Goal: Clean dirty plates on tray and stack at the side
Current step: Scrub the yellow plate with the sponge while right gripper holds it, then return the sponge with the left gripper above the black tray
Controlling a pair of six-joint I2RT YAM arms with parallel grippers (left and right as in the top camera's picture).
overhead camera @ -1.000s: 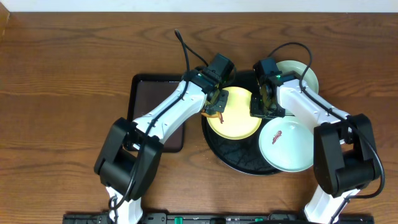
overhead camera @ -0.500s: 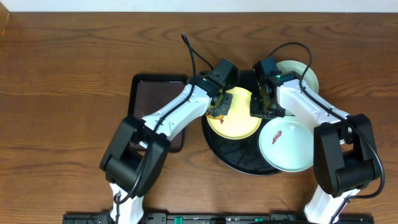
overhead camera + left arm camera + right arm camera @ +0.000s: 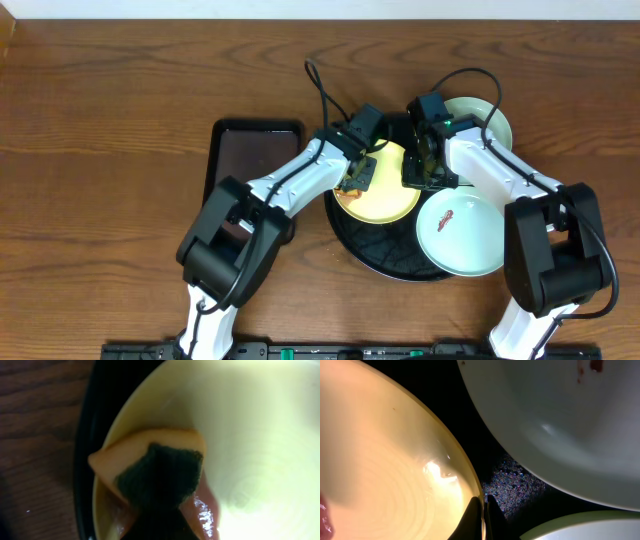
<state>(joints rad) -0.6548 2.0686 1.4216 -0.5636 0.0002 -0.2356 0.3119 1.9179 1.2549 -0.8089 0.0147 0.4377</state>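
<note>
Looked like the scrub step: left gripper (image 3: 356,177) clamped the sponge (image 3: 150,470) on the yellow plate (image 3: 390,196), right gripper (image 3: 482,510) pinched its rim; next probably needed strokes across the centre.

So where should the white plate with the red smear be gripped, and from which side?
Probably take its thin rim at the front right, coming from outside the tray. The white plate lies flat and shallow, so only the rim can be pinched; the yellow plate and right arm crowd its other sides.
</note>
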